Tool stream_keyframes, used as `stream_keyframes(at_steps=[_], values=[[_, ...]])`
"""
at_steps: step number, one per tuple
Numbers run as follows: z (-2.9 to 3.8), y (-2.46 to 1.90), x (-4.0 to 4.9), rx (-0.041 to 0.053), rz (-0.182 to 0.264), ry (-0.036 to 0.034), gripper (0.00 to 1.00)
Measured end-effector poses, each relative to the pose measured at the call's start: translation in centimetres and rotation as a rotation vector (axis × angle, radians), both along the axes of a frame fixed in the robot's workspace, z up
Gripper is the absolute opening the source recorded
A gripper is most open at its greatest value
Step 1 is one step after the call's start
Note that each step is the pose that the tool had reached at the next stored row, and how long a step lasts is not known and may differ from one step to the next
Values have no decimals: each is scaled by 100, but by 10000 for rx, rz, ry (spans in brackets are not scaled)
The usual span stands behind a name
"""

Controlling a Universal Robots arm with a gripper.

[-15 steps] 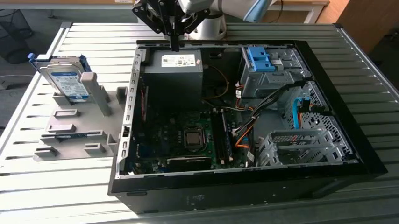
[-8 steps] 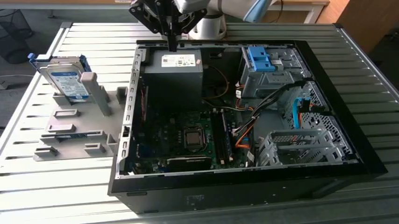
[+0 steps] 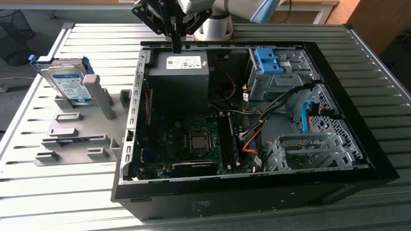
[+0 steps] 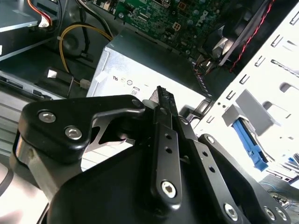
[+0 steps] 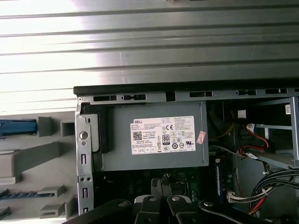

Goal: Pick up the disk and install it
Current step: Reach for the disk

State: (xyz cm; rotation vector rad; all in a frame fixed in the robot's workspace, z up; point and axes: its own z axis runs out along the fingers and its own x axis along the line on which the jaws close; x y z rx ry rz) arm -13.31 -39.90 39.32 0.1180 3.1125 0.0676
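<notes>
1. The disk (image 3: 67, 83) stands on edge in a gray holder (image 3: 72, 131) on the slatted table (image 3: 64, 202). It is at the exterior view's left of the open computer case (image 3: 350, 144) and well apart from the arm.
2. The gripper (image 3: 174, 44) hangs over the case's far edge, just above the power supply (image 3: 183, 74). Its fingers (image 4: 161, 100) are pressed together and hold nothing.
3. A blue bracket (image 3: 268, 60) sits in the far drive bay, toward the exterior view's right.

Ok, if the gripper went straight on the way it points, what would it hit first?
Most likely the grey power supply box just under the gripper, inside the computer case. Depth is unclear, so it might catch the case's rear rim first.
</notes>
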Motion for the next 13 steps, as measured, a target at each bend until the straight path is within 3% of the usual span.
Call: stream_keyframes(at_steps=[13], values=[[-2, 0, -65, 1, 0, 0, 11]])
